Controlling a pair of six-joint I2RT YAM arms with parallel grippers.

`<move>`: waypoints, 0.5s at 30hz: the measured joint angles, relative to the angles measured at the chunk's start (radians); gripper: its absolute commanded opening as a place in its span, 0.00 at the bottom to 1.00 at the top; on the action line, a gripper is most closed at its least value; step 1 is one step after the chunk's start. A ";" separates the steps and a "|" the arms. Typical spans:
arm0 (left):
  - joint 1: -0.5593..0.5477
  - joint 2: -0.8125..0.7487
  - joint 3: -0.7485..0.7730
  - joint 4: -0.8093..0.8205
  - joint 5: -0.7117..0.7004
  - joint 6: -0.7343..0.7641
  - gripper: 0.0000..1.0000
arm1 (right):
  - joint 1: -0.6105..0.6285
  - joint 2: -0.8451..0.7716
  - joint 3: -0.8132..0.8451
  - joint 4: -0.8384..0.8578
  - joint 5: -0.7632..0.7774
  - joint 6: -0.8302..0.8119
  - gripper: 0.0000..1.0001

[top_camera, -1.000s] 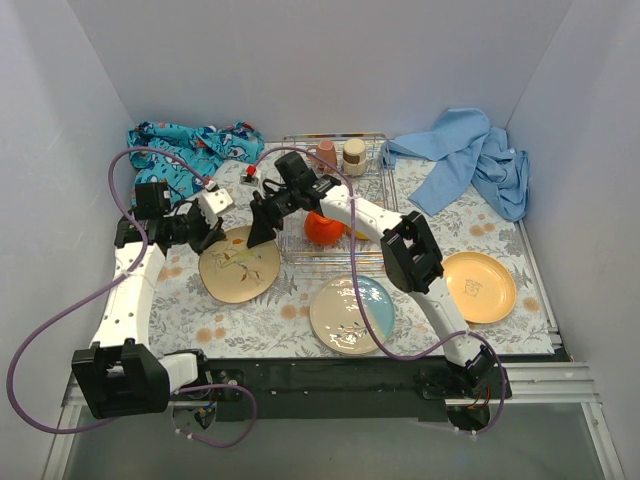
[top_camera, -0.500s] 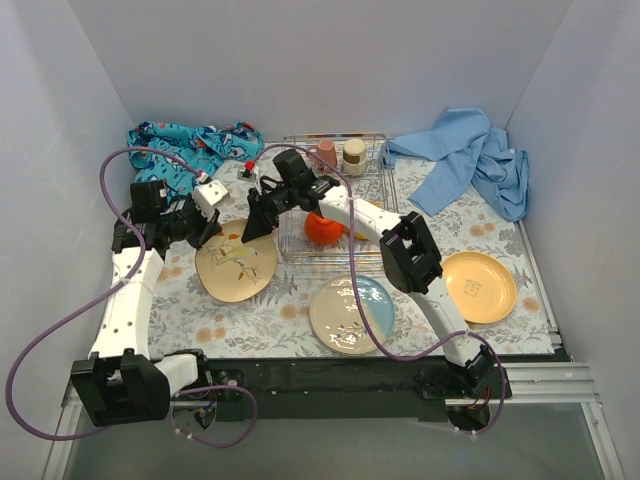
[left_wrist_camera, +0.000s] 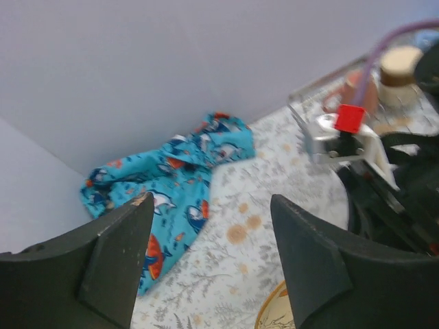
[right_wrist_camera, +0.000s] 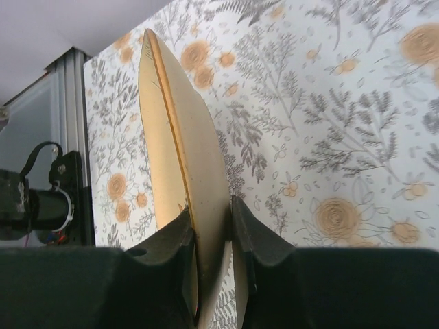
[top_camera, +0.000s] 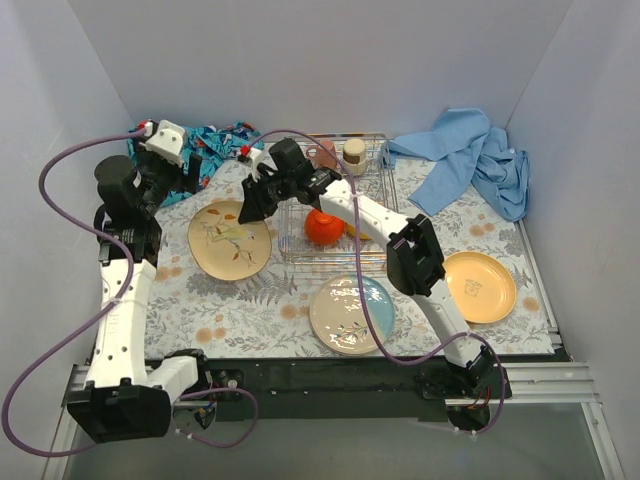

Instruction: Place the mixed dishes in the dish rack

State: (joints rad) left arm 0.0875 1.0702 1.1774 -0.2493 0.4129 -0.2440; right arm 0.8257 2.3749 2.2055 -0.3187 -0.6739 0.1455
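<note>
The tan floral plate (top_camera: 228, 240) leans left of the dish rack (top_camera: 372, 180), and my right gripper (top_camera: 252, 208) is shut on its right rim. In the right wrist view the plate (right_wrist_camera: 177, 130) stands edge-on, clamped in that gripper (right_wrist_camera: 212, 226). My left gripper (top_camera: 188, 168) hangs open and empty, raised above the back left, apart from the plate. The left wrist view shows this gripper (left_wrist_camera: 212, 205) facing the back wall and the patterned blue cloth, the plate's rim (left_wrist_camera: 274, 317) low down. A red-orange bowl (top_camera: 323, 228), a pinkish mug (top_camera: 326, 152) and a small cup (top_camera: 353, 155) sit in the rack.
A cream-and-blue plate (top_camera: 350, 313) lies at front centre and a yellow-orange plate (top_camera: 478, 286) at front right. A patterned blue cloth (top_camera: 215, 143) is bunched at back left, a plain light-blue cloth (top_camera: 470, 160) at back right. Walls close in on three sides.
My left gripper opened, let go of the tan plate and rose toward the back left. The right gripper closed on the plate's rim, and the plate shifted slightly left.
</note>
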 measured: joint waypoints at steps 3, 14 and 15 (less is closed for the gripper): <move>-0.001 -0.037 -0.013 0.136 -0.135 -0.067 0.70 | -0.002 -0.034 0.029 -0.013 0.073 0.011 0.01; 0.000 -0.043 -0.109 0.392 -0.475 -0.296 0.00 | -0.076 -0.385 -0.119 0.072 0.494 0.011 0.01; 0.000 -0.030 -0.117 0.386 -0.468 -0.321 0.00 | -0.081 -0.415 -0.138 0.082 0.550 0.001 0.01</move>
State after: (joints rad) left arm 0.0879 1.0401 1.0603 0.1371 -0.0551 -0.5652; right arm 0.7444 1.9594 2.0678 -0.2371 -0.1242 0.1463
